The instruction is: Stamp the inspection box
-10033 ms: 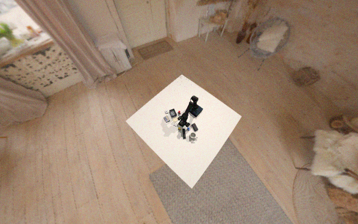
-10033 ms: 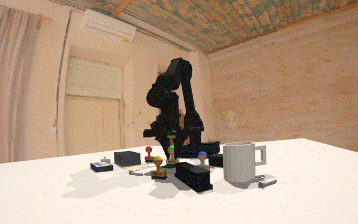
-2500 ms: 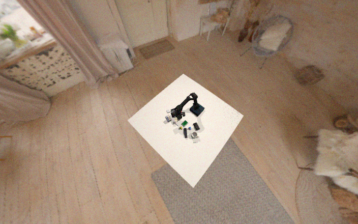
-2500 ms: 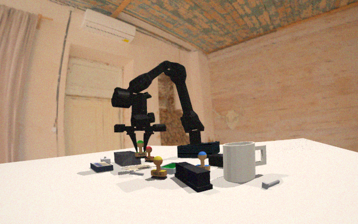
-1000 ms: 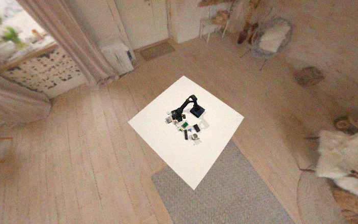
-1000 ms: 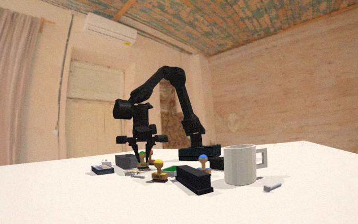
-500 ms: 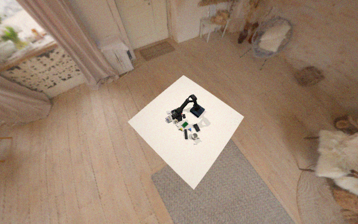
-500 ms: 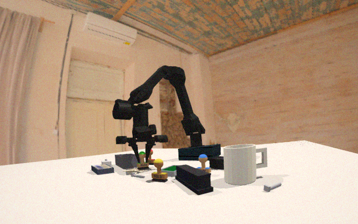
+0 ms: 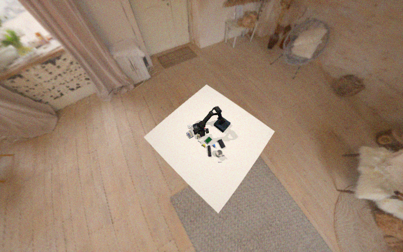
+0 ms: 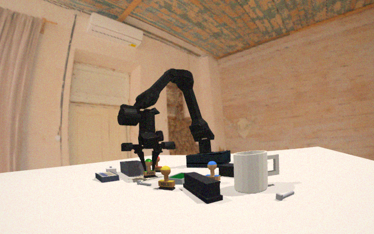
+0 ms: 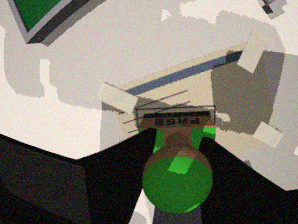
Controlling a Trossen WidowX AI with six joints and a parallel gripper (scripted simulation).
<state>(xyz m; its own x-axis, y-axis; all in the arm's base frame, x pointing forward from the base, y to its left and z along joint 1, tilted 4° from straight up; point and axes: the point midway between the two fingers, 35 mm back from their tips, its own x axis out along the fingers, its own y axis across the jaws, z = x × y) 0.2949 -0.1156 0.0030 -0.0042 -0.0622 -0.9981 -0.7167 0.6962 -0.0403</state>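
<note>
My gripper (image 10: 150,169) (image 11: 178,140) is shut on the PASS stamp (image 10: 150,173) (image 11: 177,185), which has a green knob and stands upright, base down. The card (image 11: 197,87) lies beneath it, held by pale tape pieces, with a blue stripe across it. The stamp's base is at the thin outlined box (image 11: 175,107) on the card and hides most of its inside. The base is on the card or just above it; I cannot tell which. Any print under it is hidden. The green ink pad (image 9: 208,140) (image 10: 178,176) (image 11: 30,12) lies apart from the card.
A yellow-knobbed stamp (image 10: 165,174), a blue-knobbed stamp (image 10: 212,167) and a red-knobbed stamp (image 10: 158,163) stand nearby. A long black block (image 10: 201,186) and a white mug (image 10: 251,171) are to the right in the exterior view. A dark grey box (image 10: 132,168) stands behind the card.
</note>
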